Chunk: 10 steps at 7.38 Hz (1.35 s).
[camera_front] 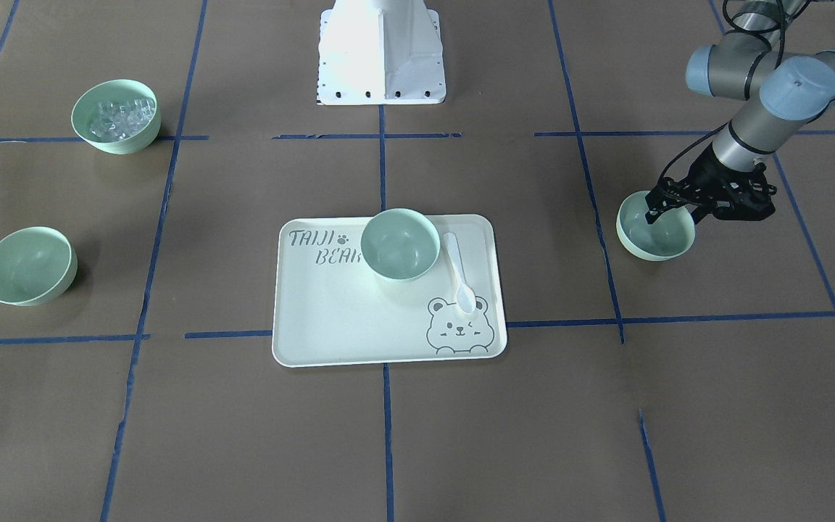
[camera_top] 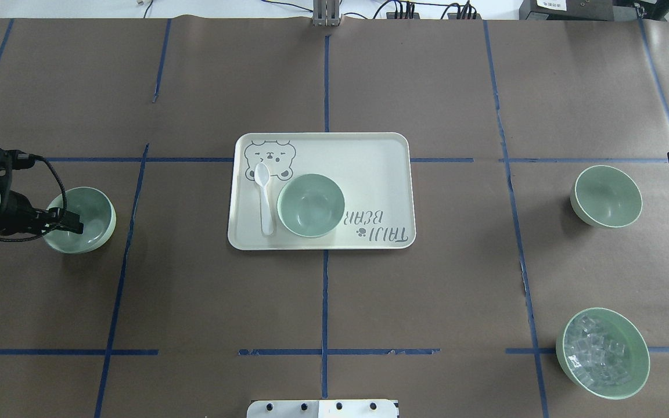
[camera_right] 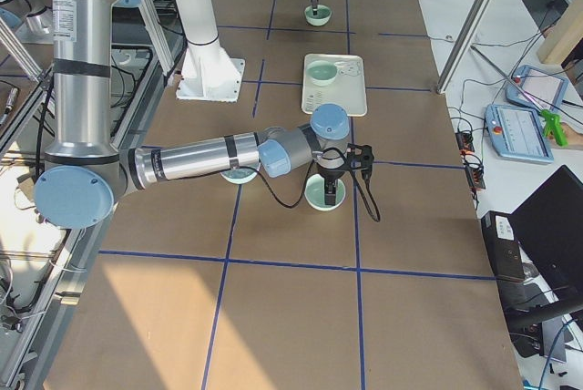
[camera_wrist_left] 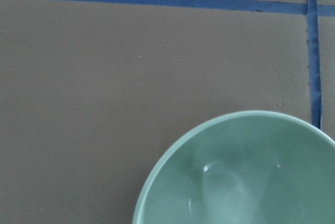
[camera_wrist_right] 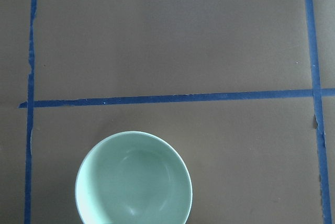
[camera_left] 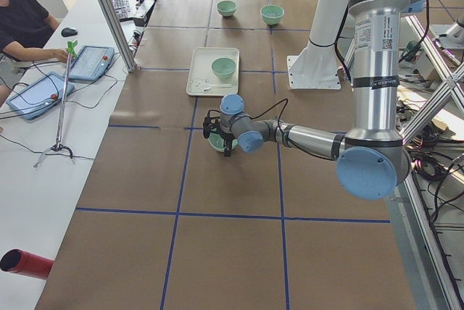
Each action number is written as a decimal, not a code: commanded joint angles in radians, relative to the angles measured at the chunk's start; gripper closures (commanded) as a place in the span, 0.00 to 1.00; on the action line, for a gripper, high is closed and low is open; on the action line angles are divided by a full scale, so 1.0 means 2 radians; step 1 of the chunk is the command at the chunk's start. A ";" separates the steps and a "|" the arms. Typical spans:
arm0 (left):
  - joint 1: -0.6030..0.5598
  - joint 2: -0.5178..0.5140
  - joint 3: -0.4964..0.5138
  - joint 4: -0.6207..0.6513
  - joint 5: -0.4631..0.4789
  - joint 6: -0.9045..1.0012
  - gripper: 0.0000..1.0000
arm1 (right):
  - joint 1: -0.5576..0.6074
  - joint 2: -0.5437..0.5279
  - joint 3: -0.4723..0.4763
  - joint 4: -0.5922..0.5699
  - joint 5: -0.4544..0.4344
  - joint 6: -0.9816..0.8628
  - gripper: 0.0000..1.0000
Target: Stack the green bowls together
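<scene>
Three empty green bowls apart on desk (camera_top: 195, 302) | overhead: left bowl (camera_top: 87, 216) mid-left, middle bowl (camera_top: 310, 205) on tray (camera_top: 369, 168) centre, right bowl (camera_top: 606, 195) mid-right | left claw (camera_top: 70, 225) at left bowl's rim, right claw (camera_right: 327, 193) above right bowl; I can't tell either's opening | likely light, stiff, slick: pinch the rim.

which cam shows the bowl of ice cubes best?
Overhead exterior: the ice bowl is large and unblocked, with the cubes distinct. Front-facing shows the bowl whole but smaller. In exterior left it is far and tiny. Exterior right shows only a sliver under the right arm. Neither wrist view shows it.
</scene>
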 commanded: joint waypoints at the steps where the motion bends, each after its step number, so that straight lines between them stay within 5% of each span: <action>1: -0.003 0.007 -0.004 -0.001 -0.001 0.002 0.59 | -0.022 0.003 -0.001 0.001 -0.006 0.006 0.00; 4: -0.004 0.014 -0.006 0.000 -0.001 0.004 1.00 | -0.035 0.011 -0.012 0.002 -0.013 0.005 0.00; 6: -0.019 0.018 -0.042 0.007 -0.022 0.005 1.00 | -0.039 0.011 -0.018 0.002 -0.016 0.004 0.00; 8: -0.082 0.006 -0.071 0.057 -0.114 0.003 1.00 | -0.052 0.011 -0.059 0.062 -0.036 0.006 0.00; 10: -0.087 -0.029 -0.075 0.087 -0.114 -0.013 1.00 | -0.068 0.011 -0.099 0.102 -0.040 0.006 0.00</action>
